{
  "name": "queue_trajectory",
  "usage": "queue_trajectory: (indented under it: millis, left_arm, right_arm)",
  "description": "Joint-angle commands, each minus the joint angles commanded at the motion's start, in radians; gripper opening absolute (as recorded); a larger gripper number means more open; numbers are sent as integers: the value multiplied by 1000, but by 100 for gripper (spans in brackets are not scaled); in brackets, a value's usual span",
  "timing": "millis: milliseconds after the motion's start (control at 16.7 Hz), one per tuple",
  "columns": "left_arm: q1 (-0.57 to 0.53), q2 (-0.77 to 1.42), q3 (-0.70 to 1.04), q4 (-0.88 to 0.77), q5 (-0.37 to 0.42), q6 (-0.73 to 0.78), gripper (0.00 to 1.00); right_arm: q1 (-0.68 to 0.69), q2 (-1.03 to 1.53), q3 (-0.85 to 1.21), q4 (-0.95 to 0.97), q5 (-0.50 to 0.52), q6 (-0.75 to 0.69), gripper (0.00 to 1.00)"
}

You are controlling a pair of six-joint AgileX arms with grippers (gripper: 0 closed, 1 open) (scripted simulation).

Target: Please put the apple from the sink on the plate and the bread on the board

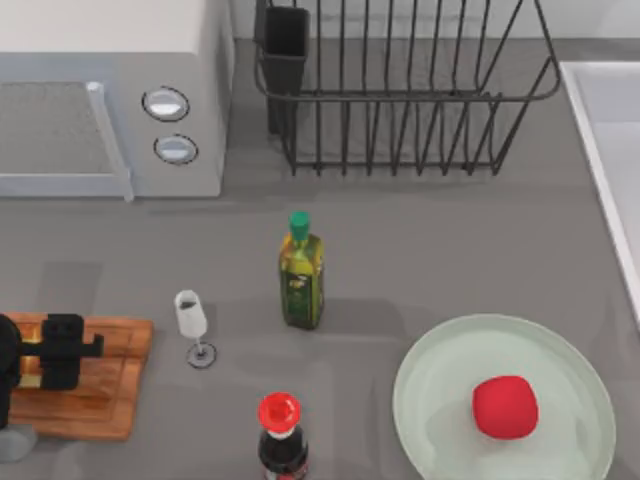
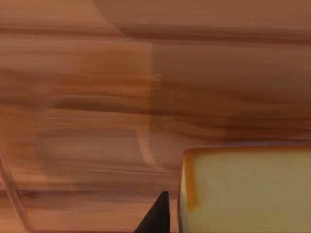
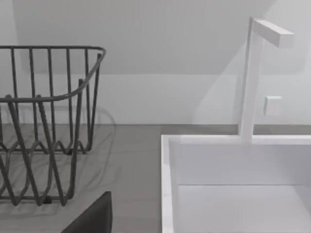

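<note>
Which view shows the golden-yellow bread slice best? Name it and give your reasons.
The left wrist view: the golden-yellow squarish bread slice with its brown crust edge sits close-up against the brown wooden cutting board. In the top view, the left gripper covers it above the board. The right wrist view faces the white sink instead.

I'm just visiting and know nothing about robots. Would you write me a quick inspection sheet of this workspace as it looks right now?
Surface: grey table.
Job's things: apple on plate; bread over board; sink at right edge.
Clutter: oil bottle, wine glass, red-capped bottle.
Grippers: left gripper low over the board at the bread; right gripper near the sink.
Cables: nothing seen.
Surroundings: microwave, wire dish rack, faucet.
</note>
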Motion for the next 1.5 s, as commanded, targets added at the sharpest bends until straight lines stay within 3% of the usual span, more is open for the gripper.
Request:
queue_trajectory:
  millis: [300,360,1080,1260,1500]
  left_arm:
    - [0,0,0,0,0,0,98]
    - [0,0,0,0,0,0,100]
    - [1,-50,-9,10,-8,-54,100]
    - [3,-165,-54,32,-22,-197,100]
    - [4,-390,-143,76,-47,-527,100]
  right_arm:
    - [0,0,0,0,0,0,100]
    - [0,0,0,0,0,0,100]
    - [0,0,0,0,0,0,100]
    - [0,0,0,0,0,0,100]
    - [0,0,0,0,0,0,100]
